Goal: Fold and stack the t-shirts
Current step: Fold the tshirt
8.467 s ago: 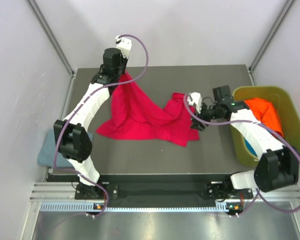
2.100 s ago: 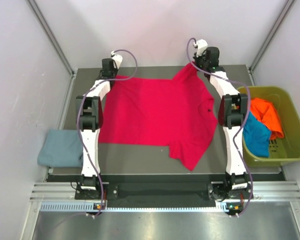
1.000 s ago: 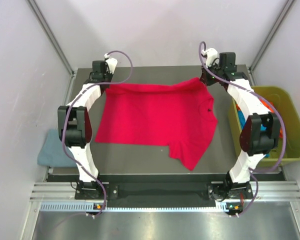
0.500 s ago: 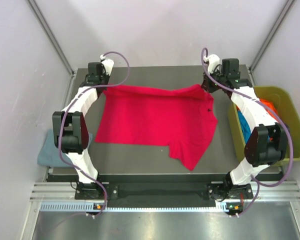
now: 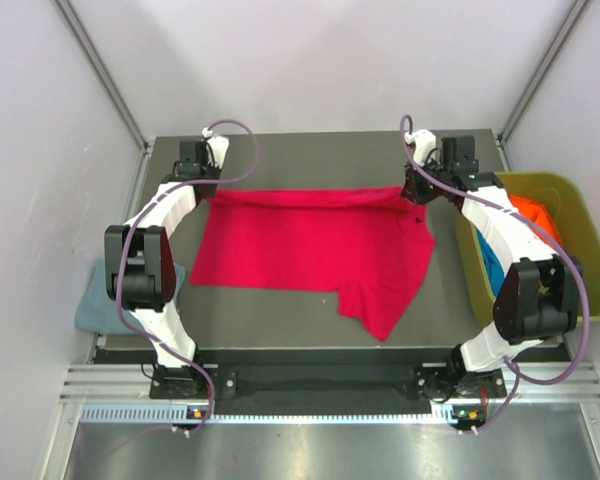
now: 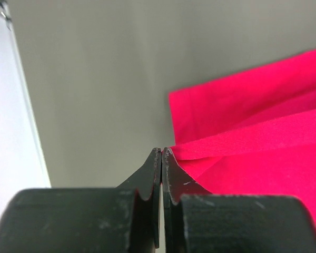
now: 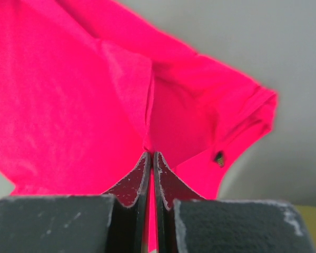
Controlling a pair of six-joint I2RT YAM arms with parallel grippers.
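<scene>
A crimson red t-shirt (image 5: 310, 250) lies spread across the middle of the table, its far edge lifted and folding toward me. My left gripper (image 5: 208, 190) is shut on the shirt's far left corner (image 6: 175, 151). My right gripper (image 5: 412, 192) is shut on the far right part of the red t-shirt (image 7: 95, 105) near the sleeve. A folded grey-blue t-shirt (image 5: 95, 305) rests on the table's near left corner. Orange (image 5: 535, 215) and turquoise (image 5: 488, 262) t-shirts lie in the bin, partly hidden by my right arm.
The olive-green bin (image 5: 580, 240) stands at the table's right edge. Bare grey tabletop (image 5: 310, 155) shows beyond the shirt. White walls with slanted metal posts close in the back and sides.
Both grippers have come toward me from the far edge, drawing the red shirt's far edge over the body of the shirt. The visible red area is shorter front to back.
</scene>
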